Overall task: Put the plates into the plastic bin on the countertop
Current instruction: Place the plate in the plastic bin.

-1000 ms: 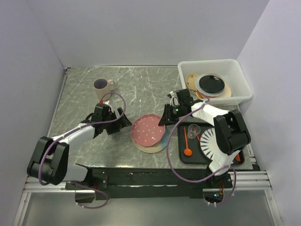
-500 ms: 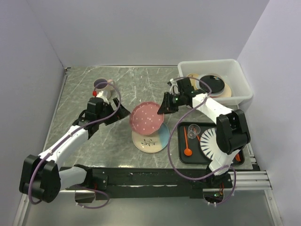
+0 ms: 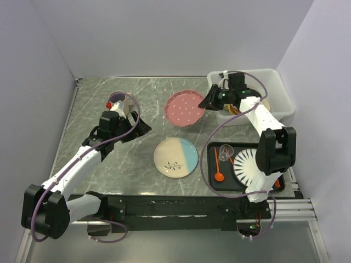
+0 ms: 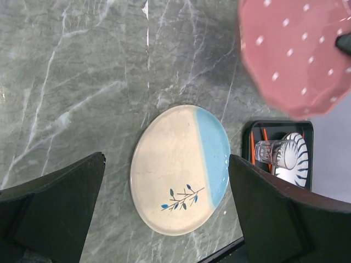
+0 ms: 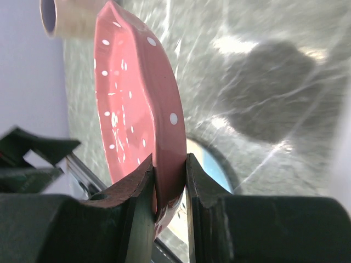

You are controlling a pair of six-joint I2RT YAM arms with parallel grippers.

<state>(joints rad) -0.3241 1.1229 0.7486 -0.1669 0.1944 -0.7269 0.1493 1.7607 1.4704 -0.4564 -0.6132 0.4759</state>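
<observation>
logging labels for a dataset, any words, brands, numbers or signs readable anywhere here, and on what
None: no word, number, brand or sign can be read in any view.
The cream and blue plate carries only a painted twig, the pink dotted plate only white dots, the striped plate only black stripes; the plastic bin shows no print.

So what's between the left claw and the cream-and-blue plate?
Only bare countertop, clearest in the top view; the left wrist view agrees.
</observation>
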